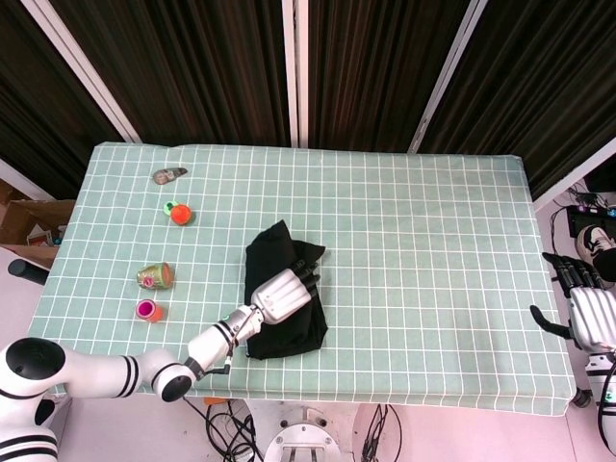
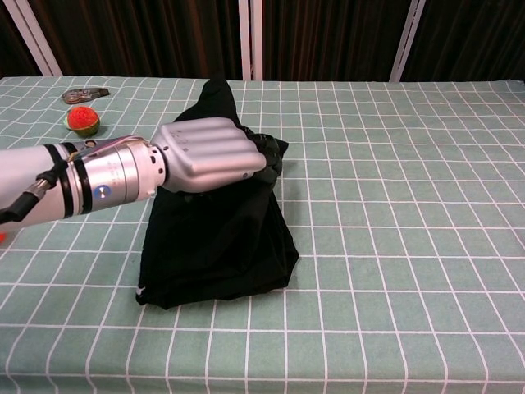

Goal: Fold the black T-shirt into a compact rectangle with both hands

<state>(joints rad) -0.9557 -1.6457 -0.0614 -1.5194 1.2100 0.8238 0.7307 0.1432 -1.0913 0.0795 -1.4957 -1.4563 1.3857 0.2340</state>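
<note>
Left hand (image 2: 212,153) gripping black T-shirt (image 2: 221,242); strawberry toy (image 2: 82,119) well apart.

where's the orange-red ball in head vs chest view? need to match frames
Head view: orange-red ball at table's left side, just below the small grey object.
Chest view: same ball upper left, near the far edge, grey object just behind it.
Shared landmark: black T-shirt under the left hand.

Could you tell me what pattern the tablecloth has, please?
The tablecloth is pale green with a white grid, clearest in the head view.
</note>
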